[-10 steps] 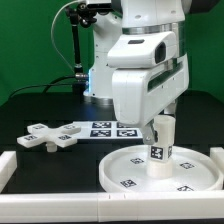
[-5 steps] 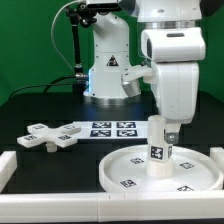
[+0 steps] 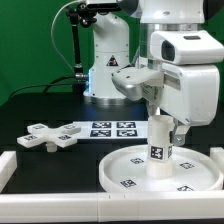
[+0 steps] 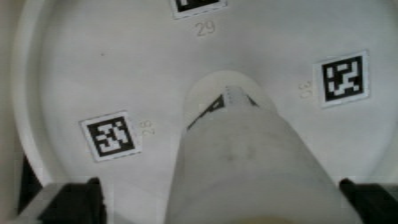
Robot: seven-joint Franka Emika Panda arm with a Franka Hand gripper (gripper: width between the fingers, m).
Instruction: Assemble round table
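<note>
Round table leg [image 3: 158, 150] was seen upright at the centre of the disc [image 3: 125, 170] on the counter [image 3: 40, 112], loosely straddled by the gripper [image 3: 163, 126], jaws apart; an off-centre closing could tilt it and jam the joint.

marker board [image 3: 112, 128] flat on black table [image 3: 38, 108] | green backdrop [image 3: 30, 40]

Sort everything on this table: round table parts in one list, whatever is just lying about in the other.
Belongs to the job:
- rimmed disc
- cylinder leg, standing upright at the disc's centre
- cross-shaped foot, lying apart on the exterior view's left

Just there:
- marker board
- white border rail along the table's edge
</note>
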